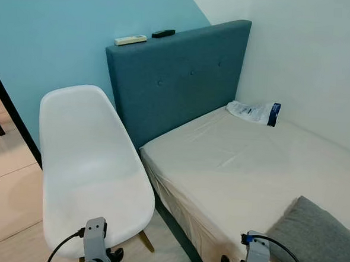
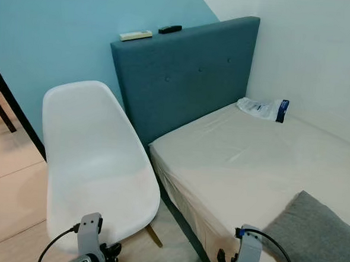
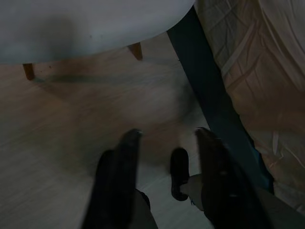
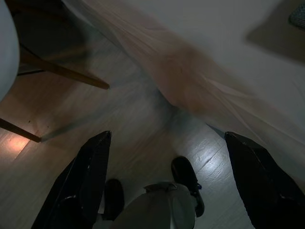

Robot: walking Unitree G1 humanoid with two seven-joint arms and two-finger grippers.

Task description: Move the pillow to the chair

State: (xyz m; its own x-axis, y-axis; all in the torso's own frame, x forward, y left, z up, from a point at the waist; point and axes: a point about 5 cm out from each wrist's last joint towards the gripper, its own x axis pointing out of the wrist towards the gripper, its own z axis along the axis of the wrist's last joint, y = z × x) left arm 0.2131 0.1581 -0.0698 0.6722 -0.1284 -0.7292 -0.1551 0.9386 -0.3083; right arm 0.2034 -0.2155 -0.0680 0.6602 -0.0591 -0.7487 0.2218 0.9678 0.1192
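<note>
Right now the soft grey fabric pillow (image 1: 322,244) lies on the cream-sheeted bed (image 1: 232,164), beside the empty white moulded plastic chair (image 1: 92,167). Both the left gripper (image 3: 167,138) and right gripper (image 4: 167,143) hang high above the floor, fingers spread and empty. It looks light and squashy, so pinching a near corner should hold.

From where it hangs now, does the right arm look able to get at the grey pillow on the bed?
Probably yes. The grey pillow lies on the near corner of the bed, just beside the right gripper, which hangs high over the floor with its jaws wide open and empty. Nothing stands between them.
</note>
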